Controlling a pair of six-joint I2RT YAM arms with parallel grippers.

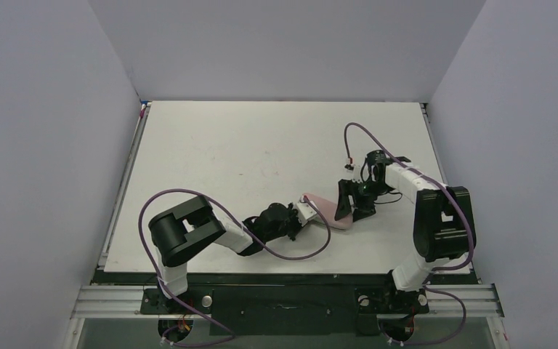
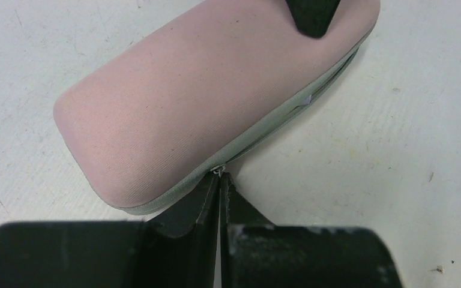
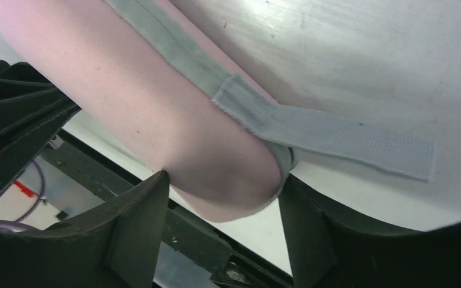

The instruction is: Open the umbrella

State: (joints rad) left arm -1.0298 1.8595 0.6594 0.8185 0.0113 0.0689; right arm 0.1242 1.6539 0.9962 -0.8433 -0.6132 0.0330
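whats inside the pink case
Nothing of the inside shows. The pink case looks closed but for a thin dark slit along its grey seam, with the left gripper pinched at the zip pull. Its contents are covered.

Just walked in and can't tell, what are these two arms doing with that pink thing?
The right gripper clamps one end of the pink zipped case, beside its grey strap. The left gripper is pinched shut at the other end of the zip, seemingly on the pull. No umbrella shows yet.
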